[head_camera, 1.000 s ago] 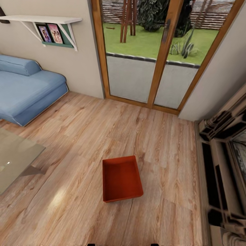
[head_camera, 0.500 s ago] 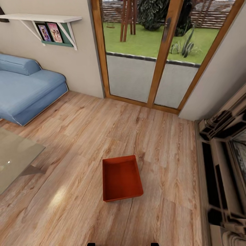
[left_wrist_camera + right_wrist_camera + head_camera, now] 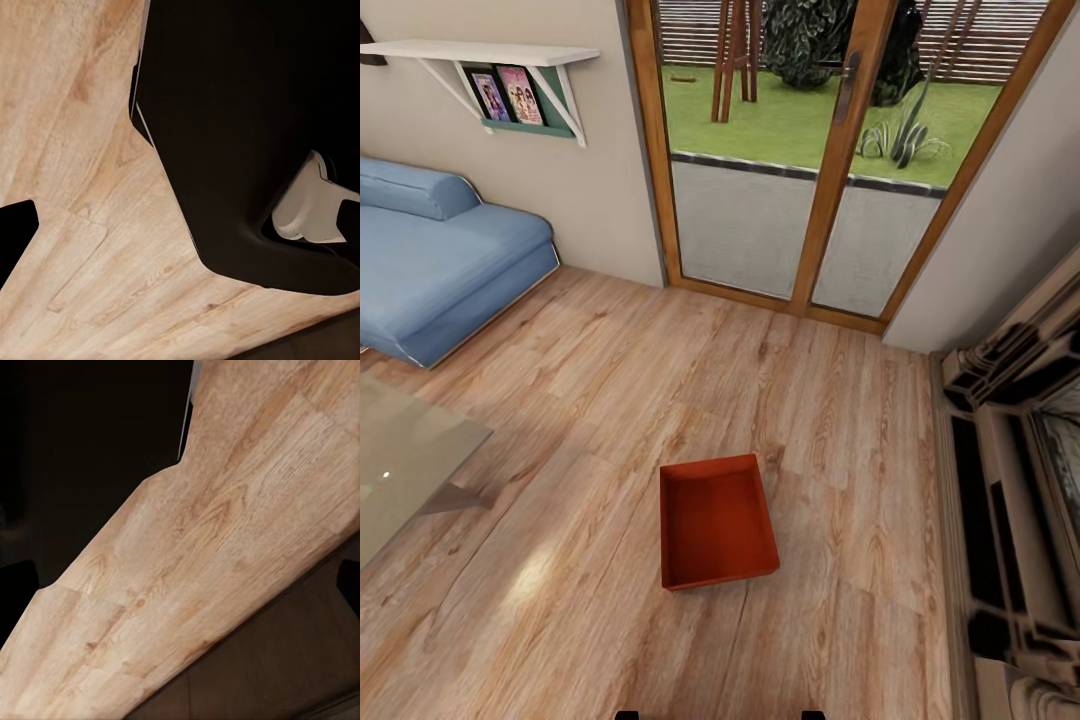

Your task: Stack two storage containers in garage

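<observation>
Storage containers are what I am after, and one orange-red storage container (image 3: 717,522) lies on the wood floor (image 3: 560,560) of the living room, ahead of my base and well beyond reach of either pincer, lidless, open side up, empty, its long side running away from me. I see no second one from the head camera. The step in hand, as I judge it, is the approach. To do it well I should roll forward until the bin sits between my arms, square my base to its near short wall, then lower both arms so each pincer takes a long wall near its middle, keeping the bin level. The dark cabinet (image 3: 1010,480) to the right and the glass table (image 3: 400,470) to the left leave a fair lane.

Both arms hang low beside my body, wrist cameras looking down past dark base panels at the planks. Whether either pincer is spread or pressed together, I cannot tell.
</observation>
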`<state>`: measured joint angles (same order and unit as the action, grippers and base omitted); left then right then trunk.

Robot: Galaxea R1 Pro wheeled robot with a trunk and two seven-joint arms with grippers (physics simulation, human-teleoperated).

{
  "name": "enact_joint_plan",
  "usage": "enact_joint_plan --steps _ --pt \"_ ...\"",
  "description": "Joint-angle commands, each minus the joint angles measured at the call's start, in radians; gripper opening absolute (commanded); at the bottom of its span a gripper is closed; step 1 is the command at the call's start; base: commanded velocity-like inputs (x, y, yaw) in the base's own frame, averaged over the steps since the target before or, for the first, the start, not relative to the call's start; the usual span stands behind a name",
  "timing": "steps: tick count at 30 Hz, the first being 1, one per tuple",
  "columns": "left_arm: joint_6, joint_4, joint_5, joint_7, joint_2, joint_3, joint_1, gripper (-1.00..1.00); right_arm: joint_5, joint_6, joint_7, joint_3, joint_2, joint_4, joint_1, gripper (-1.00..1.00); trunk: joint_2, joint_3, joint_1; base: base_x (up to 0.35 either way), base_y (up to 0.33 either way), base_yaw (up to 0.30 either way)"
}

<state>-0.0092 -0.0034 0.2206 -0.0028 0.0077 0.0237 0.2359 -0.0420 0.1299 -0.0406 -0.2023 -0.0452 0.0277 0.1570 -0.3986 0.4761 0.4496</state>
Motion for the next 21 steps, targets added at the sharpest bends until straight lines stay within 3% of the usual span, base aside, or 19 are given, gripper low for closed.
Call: enact_joint_plan --steps 1,12,21 --pt "-0.001 0.000 0.005 0.000 0.000 0.001 0.000 1.00 -0.005 0.005 -0.003 -0.007 0.000 0.003 0.001 1.00 -0.001 0.001 0.000 0.000 0.000 0.000" --pt "-0.002 0.000 0.006 0.001 0.001 0.002 0.000 1.00 -0.004 0.005 0.000 -0.008 0.001 0.003 0.001 1.00 -0.001 0.001 0.000 0.000 0.000 0.000" --pt "-0.002 0.000 0.006 0.000 0.002 0.002 0.000 1.00 -0.004 0.005 -0.002 -0.008 0.003 0.003 0.001 1.00 -0.001 0.001 0.000 0.000 -0.182 0.002"
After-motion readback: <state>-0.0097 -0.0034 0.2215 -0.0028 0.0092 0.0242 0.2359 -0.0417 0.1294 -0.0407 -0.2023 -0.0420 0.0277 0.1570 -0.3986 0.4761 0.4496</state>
